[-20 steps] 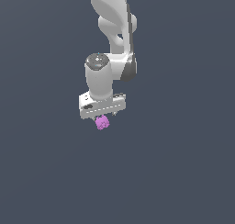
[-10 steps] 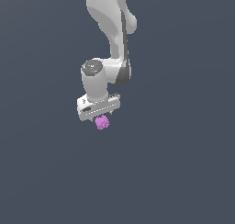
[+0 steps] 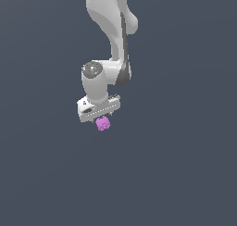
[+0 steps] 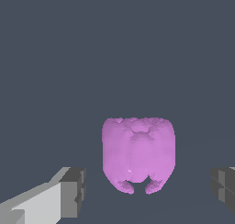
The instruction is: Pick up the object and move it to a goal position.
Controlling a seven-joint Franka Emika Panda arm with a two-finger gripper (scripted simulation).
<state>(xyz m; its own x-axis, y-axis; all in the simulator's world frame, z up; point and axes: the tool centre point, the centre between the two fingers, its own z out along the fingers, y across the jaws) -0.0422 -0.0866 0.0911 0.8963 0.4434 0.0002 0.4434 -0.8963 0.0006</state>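
Observation:
The object (image 3: 102, 124) is a small magenta-purple lumpy blob, resting on the dark grey floor directly under the white hand. In the wrist view the object (image 4: 137, 154) sits between the two grey-tipped fingers (image 4: 73, 193), with a visible gap on each side. My gripper (image 3: 102, 120) is open and points down around the object without touching it. In the wrist view the gripper (image 4: 148, 192) straddles the blob, which is narrower than the finger spacing.
The floor (image 3: 185, 174) is a plain dark grey surface all around. The white arm (image 3: 113, 30) rises above the hand toward the top of the exterior view.
The hand has shifted slightly toward the exterior view's left and sunk a little lower over the object. The object has stayed in place.

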